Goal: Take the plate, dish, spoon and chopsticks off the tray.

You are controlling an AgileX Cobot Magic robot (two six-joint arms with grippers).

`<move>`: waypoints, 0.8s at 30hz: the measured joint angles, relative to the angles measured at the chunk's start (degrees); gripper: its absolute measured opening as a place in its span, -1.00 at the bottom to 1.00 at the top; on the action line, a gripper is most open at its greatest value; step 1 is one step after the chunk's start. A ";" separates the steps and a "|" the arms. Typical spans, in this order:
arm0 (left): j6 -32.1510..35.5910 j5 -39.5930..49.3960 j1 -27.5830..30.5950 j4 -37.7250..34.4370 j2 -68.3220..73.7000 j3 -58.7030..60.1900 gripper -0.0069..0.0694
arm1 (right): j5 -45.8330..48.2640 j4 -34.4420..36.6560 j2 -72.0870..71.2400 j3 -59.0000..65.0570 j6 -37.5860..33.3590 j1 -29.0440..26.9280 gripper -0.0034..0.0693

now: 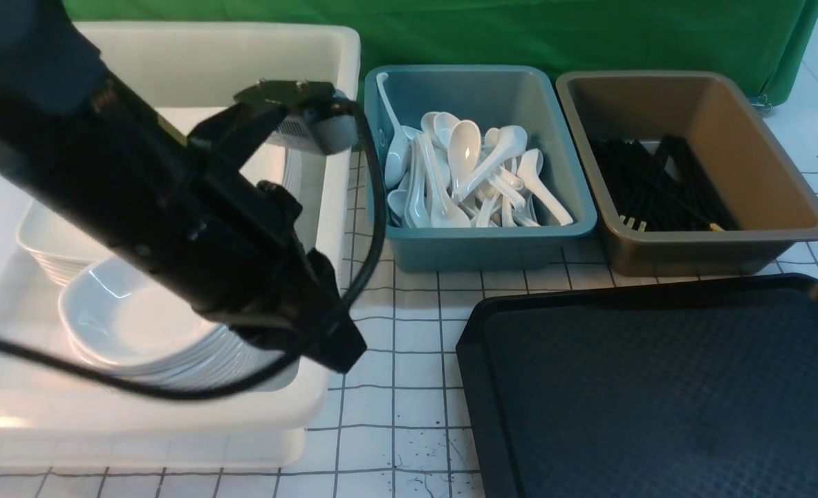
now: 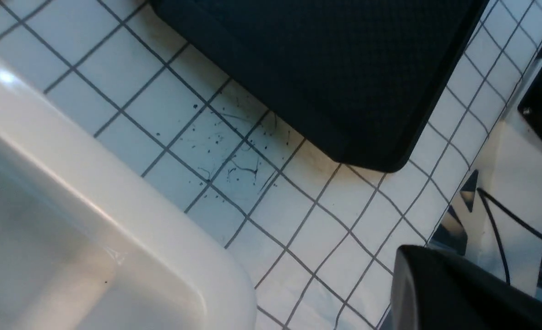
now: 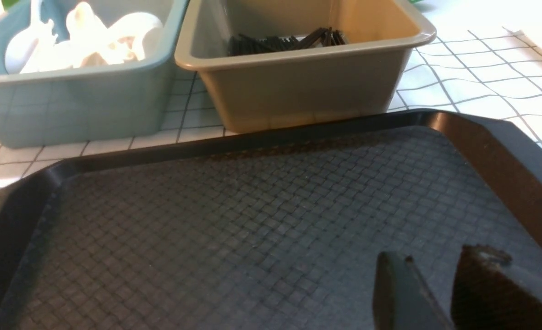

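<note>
- Step in hand, as judged: the tray shows a bare textured surface in the front and right wrist views, so clearing appears complete; what remains is to retract both arms.
- Left tool: lower centre-left of the front view, at the near right corner of the white tub. Its jaws are closed and nothing is seen in them. Lift it straight up before any sideways travel so the arm and its cable clear the tub rim.
- Right tool: lower right of the right wrist view, above the tray surface. Jaws stand partly apart with nothing between them. Raise it clear of the tray rim before withdrawing.
- Plate: on the stack in the white tub, upper left of the front view, just behind the left tool.
- Dish: on top of another stack in the tub, left of the left tool.
- Spoon: among the spoons in the teal tub, upper centre.
- Chopsticks: in the brown tub, upper right, well apart from both tools.
</note>
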 joint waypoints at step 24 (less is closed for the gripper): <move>-10.63 -12.91 -1.13 7.42 -49.74 15.77 -0.81 | 0.22 0.10 0.00 -0.01 -6.52 0.00 -0.25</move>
